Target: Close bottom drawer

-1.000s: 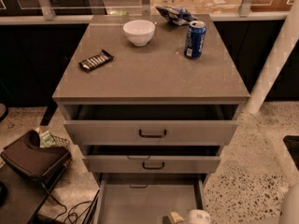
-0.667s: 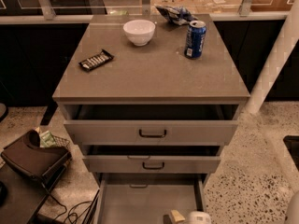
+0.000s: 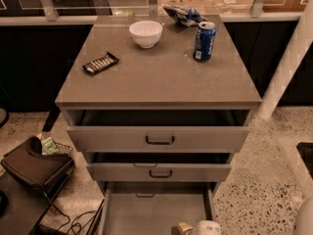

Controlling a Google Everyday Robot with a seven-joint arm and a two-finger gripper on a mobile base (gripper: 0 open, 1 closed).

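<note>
Pincer (image 3: 194, 227), state not discernible, is held low at the open bottom drawer (image 3: 161, 194), apparently positioned so that the drawer can be pushed shut.

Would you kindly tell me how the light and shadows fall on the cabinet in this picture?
Camera view: the cabinet top is evenly lit; camera view: deep shadow fills the gaps behind the top drawer front and middle drawer front; camera view: the open bottom drawer lies dim, the gripper at the lower edge over it.
</note>
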